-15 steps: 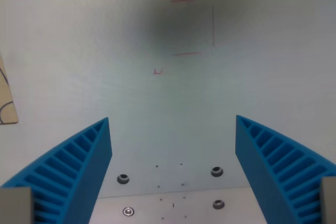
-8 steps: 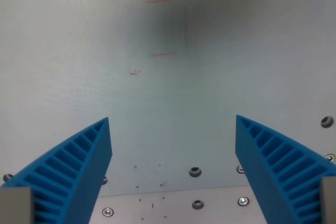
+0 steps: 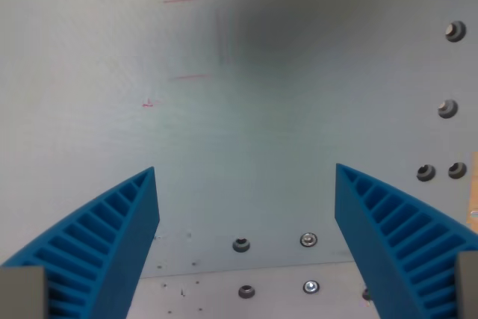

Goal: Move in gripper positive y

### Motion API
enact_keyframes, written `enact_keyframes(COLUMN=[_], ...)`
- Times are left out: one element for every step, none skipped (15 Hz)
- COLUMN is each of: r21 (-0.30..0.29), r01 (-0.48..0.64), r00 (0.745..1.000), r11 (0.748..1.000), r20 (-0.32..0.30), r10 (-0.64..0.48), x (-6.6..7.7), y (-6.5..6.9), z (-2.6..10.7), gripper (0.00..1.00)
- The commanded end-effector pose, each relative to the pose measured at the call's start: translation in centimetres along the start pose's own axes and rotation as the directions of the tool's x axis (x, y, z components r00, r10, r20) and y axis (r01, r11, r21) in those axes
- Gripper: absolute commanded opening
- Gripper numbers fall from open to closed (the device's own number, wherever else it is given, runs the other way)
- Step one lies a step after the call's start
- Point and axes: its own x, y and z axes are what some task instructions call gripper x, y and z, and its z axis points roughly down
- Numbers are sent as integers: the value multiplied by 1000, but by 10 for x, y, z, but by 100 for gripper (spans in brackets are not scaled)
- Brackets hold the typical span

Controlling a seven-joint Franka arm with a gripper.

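My gripper (image 3: 246, 177) is open and empty, its two blue ribbed fingers (image 3: 104, 240) standing wide apart at the bottom of the wrist view. It hangs above a pale grey tabletop (image 3: 246, 132). Faint red pen marks (image 3: 179, 39) lie on the surface toward the wrist view's upper left. The gripper's dark shadow (image 3: 276, 24) falls on the table near the top centre. Nothing is between the fingers.
Several screws are set in the table: a few near the bottom centre (image 3: 240, 244) along the edge of a lighter metal plate (image 3: 246, 293), and others at the wrist view's right (image 3: 448, 108). A sliver of light wood (image 3: 473, 192) shows at the right edge.
The whole scene has shifted to the wrist view's left, so the camera has moved right. The wooden piece at the left edge has left the view and screws have come in at the right.
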Motion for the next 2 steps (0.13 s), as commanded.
enact_keyframes(r21=[1,1], r01=[18,18], r00=[1000,1000], r11=[1000,1000], r20=[-2,-2], r10=[-18,-18], x=[4,4], y=[15,20], z=[-2,-2], gripper=[100,100])
